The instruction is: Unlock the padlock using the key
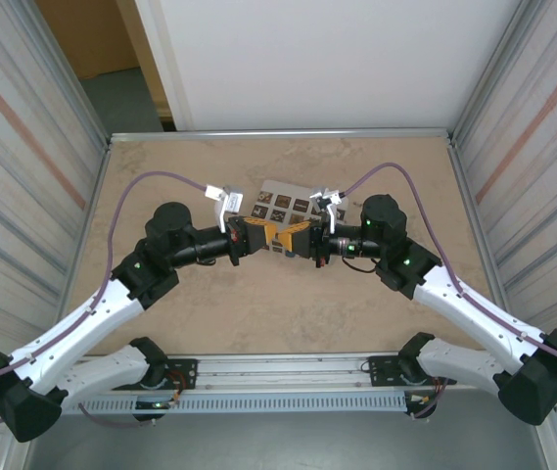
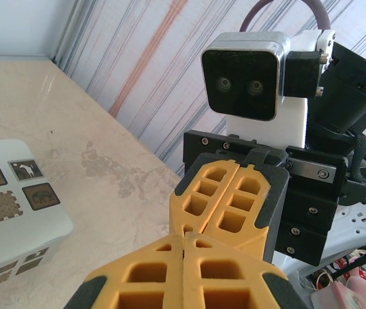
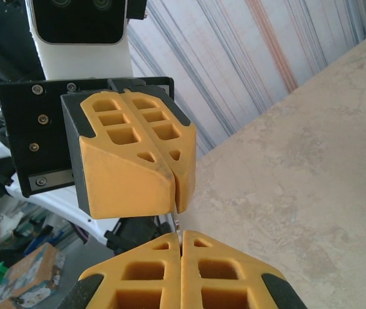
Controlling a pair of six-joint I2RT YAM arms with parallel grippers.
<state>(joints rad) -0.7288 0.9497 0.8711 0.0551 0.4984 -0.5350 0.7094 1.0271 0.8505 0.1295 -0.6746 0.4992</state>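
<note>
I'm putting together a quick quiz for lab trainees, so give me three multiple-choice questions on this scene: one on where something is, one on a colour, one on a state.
1. Where does the white picture box lie?
A) on the table, just beyond the gripper tips
B) beside the arm bases
C) leaning on the left wall

2. What colour are the gripper fingers?
A) blue
B) orange-yellow
C) green

3. How do the left gripper and the right gripper stand?
A) both wide open
B) left open, right shut
C) both shut, tips facing each other

Answers: 1 A, the top view shows the box behind the tips. 2 B, both wrist views show that colour. 3 C, each pair of fingers is pressed together with no gap.
</note>
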